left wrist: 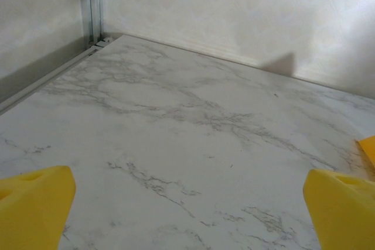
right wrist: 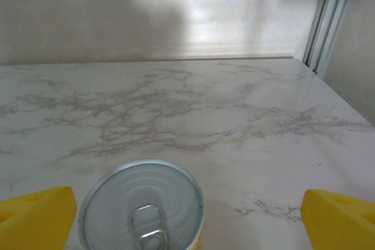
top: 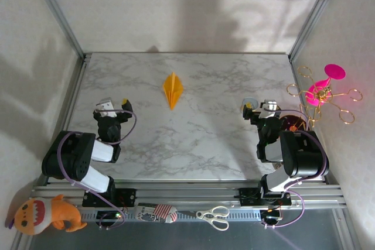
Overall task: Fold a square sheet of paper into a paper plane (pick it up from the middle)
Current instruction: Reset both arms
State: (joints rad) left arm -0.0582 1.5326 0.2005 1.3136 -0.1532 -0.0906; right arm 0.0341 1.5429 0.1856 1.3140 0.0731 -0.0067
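Figure. Top view with both wrist views: the paper plane (top: pixel 172 89), an orange-yellow dart with a lengthwise centre crease, lies flat on the marble table (top: pixel 205 144) toward the far middle, nose pointing to the near edge. It is well apart from both arms, and a sliver of its orange edge shows at the right margin of the left wrist view. The left fingers (left wrist: pixel 35 206) are spread wide over bare table and grasp nothing. The right fingers (right wrist: pixel 340 218) are likewise spread wide; a metal can (right wrist: pixel 142 206) with a pull-tab lid stands between and just ahead of them, with a clear gap only on the right side, so it is not gripped. Handling, as judged from these views: the plane is probably very light and thin. It should be stiffened only along its folds, easily crushed, and likely to skate on the smooth marble if pushed from one side. Its flat wing edges offer little to get under. The best hold appears to be mid-length on the centre crease, where the layers stack and rise slightly, pinched across the ridge with a light closing so the wings keep their shape.
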